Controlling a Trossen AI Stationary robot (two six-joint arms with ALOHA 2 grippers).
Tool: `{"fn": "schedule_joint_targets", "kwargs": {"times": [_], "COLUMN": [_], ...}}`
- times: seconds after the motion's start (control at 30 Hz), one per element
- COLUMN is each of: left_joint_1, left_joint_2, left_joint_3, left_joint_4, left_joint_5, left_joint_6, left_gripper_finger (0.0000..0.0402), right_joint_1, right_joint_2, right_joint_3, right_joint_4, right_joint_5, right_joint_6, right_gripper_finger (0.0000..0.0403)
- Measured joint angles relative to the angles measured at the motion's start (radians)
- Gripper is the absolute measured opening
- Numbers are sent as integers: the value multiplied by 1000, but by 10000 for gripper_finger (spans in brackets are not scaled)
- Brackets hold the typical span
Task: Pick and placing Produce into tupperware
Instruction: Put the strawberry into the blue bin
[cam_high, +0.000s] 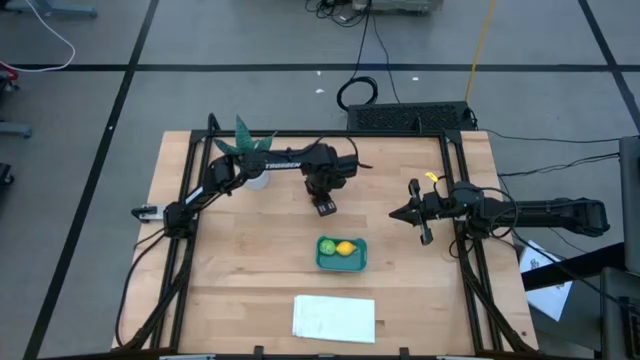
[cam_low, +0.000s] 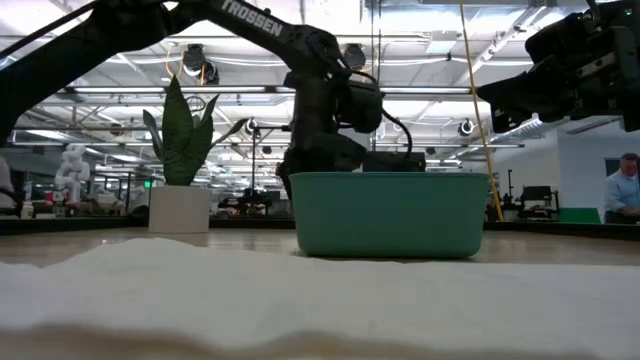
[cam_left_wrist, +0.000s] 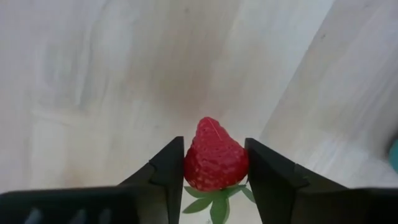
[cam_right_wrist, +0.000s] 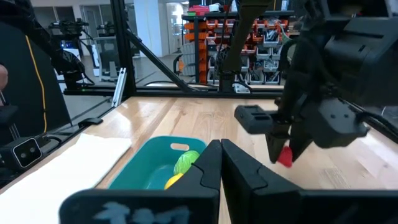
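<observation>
We see two of three pieces done: the light green round fruit (cam_high: 327, 245) and yellow lemon-like fruit (cam_high: 345, 249) lie in the shallow teal plastic tub (cam_high: 341, 265). The small red toy strawberry (cam_left_wrist: 214, 155) is clamped in our left end effector (cam_high: 325, 207), above the wooden bench (cam_high: 240, 270) just behind the tub, still to be placed. Our right end effector (cam_high: 424, 237) waits clenched, empty

1. Wooden table (cam_high: 240, 270); pale planks, dark frame along the edges.
2. Teal tub (cam_high: 341, 262) resting on it near the middle; white sheet (cam_high: 333, 318) lying flat just beside, toward the front edge.
3. Potted plant (cam_high: 246, 150) standing in a white pot near the back left.
</observation>
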Motion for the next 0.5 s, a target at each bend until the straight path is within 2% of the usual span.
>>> {"fn": "schedule_joint_targets", "kwargs": {"times": [0.23,0.5], "left_joint_1": [0,0], "left_joint_2": [0,0], "left_joint_3": [112,300], "left_joint_4": [-91,-206], "left_joint_5": [-19,-39], "left_joint_6": [38,61], "left_gripper_finger": [130,140], "right_joint_1": [0,0], "right_joint_2": [0,0], "right_joint_3": [0,0], "right_joint_4": [0,0], "right_joint_5": [0,0], "right_joint_6": [0,-1], "right_gripper_finger": [0,0]}}
